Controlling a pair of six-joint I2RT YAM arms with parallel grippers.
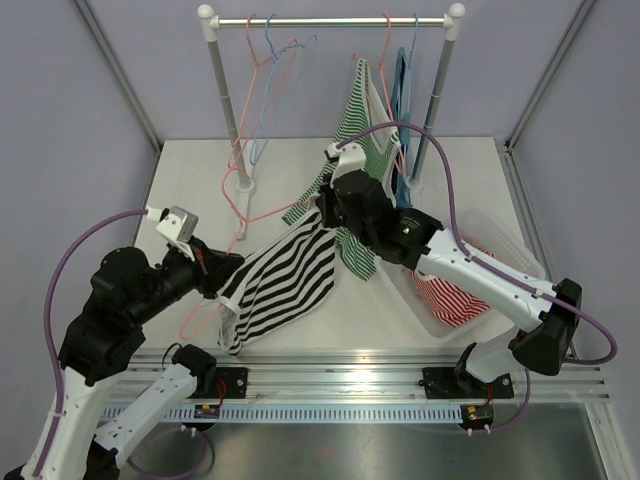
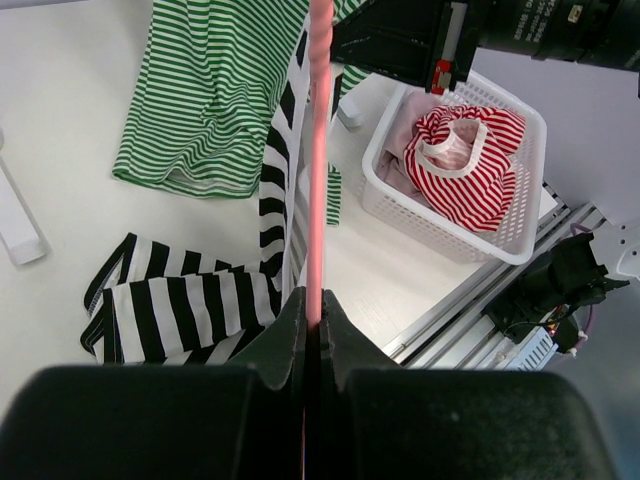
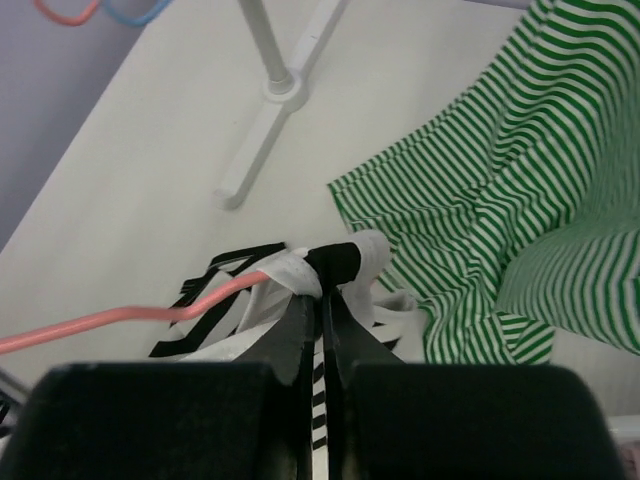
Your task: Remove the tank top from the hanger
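The black-and-white striped tank top [image 1: 285, 285] hangs stretched between my two grippers above the table, its lower part lying on the surface. It is still threaded on a pink wire hanger [image 1: 262, 215]. My left gripper [image 1: 215, 272] is shut on the hanger's wire [image 2: 320, 150], which runs straight up from its jaws [image 2: 313, 305]. Over the table's middle, my right gripper [image 1: 325, 208] is shut on a bunched strap of the tank top [image 3: 340, 262] where it wraps the hanger's pink end [image 3: 130, 318]. The striped body [image 2: 190, 315] sags below.
A clothes rack [image 1: 330, 20] stands at the back with empty pink and blue hangers [image 1: 270, 60], a green-striped top [image 1: 355, 130] and a blue garment [image 1: 402, 90]. A white basket [image 1: 505, 240] at the right holds a red-striped garment [image 1: 455, 295]. The rack's foot [image 1: 240, 182] rests at back left.
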